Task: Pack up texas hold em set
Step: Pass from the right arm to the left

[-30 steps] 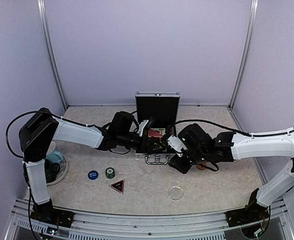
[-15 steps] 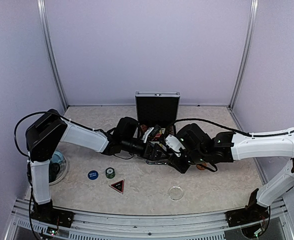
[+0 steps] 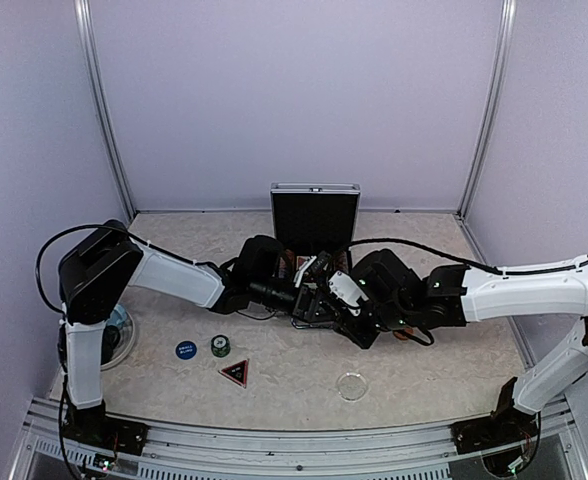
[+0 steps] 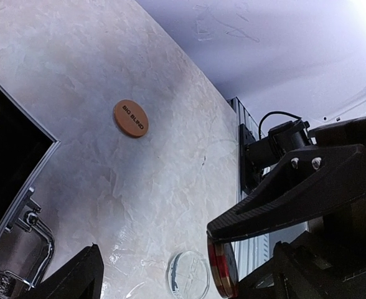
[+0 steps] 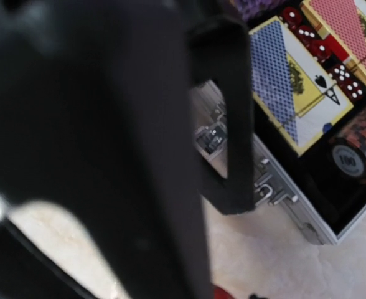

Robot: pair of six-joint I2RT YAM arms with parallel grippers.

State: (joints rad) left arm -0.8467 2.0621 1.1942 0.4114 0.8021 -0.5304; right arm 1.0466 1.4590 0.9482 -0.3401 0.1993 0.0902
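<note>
- The case [image 3: 315, 214] stands open at the back middle of the bench [image 3: 444, 372], lid upright as before. Its base is now mostly hidden from above by both arms. A second ago its handle and a red deck showed there.
- Inside, the right wrist view shows a blue card deck [image 5: 289, 93], a red card deck [image 5: 351, 25], red dice [image 5: 320, 43] and a row of chips [image 5: 357, 149].
- The left arm has reached further right. Its left claw [image 4: 186, 261] has left the case and now faces the right one, fingers still spread wide.
- The right claw [image 4: 220, 246] has barely moved and still pinches a small stack of red chips [image 4: 223, 273] in front of the case.
- The orange button [image 4: 131, 118] lies on the bench right of the case.
- The blue button [image 3: 185, 350], green chip [image 3: 220, 345], triangle marker [image 3: 234, 372] and clear dish [image 3: 352, 385] lie where they were.
</note>
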